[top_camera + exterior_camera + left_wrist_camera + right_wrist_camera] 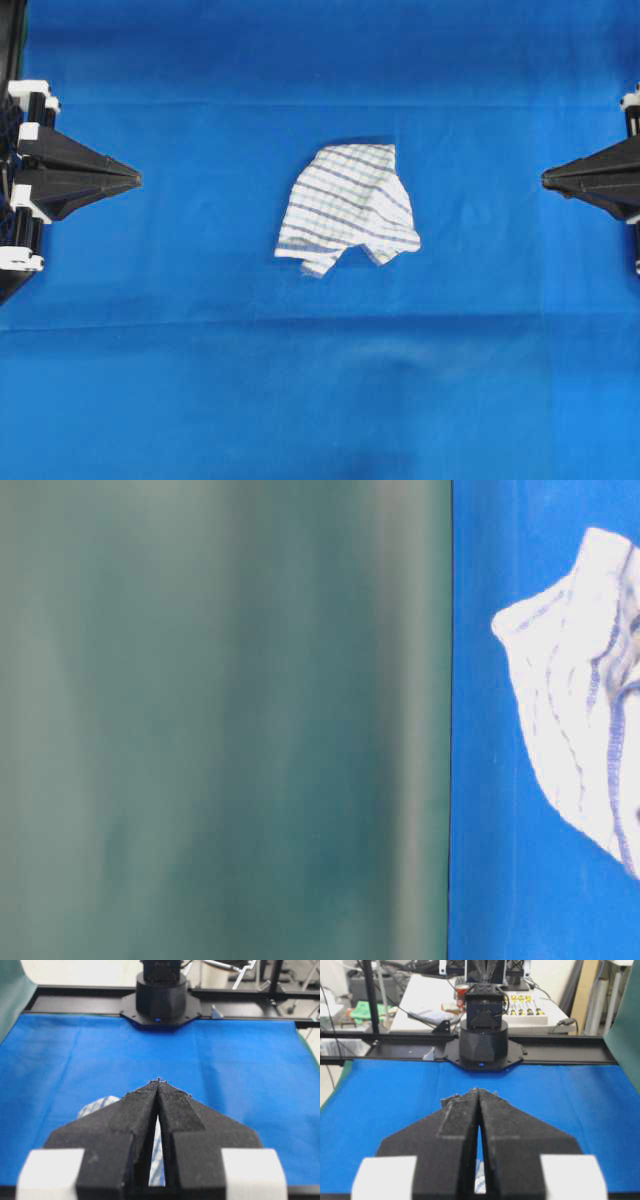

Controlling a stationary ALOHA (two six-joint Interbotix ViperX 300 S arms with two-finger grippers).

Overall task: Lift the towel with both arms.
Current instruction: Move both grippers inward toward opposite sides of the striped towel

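Note:
The towel (348,207), white with thin blue and pale green checks, lies crumpled in the middle of the blue table covering (320,380). It fills the right edge of the table-level view as the towel (585,710). My left gripper (137,179) sits at the left edge, tips together, far from the cloth. My right gripper (545,179) sits at the right edge, also shut and empty. From the left wrist, the left gripper (159,1081) points over the towel (95,1107), which peeks out beside and through the fingers. A sliver of towel (479,1180) shows below the shut right gripper (479,1091).
A dark green panel (220,720) blocks most of the table-level view. Each wrist view shows the opposite arm's black base (161,1000) on a black frame rail (560,1052) at the covering's far edge. A workbench with tools (530,1007) stands beyond.

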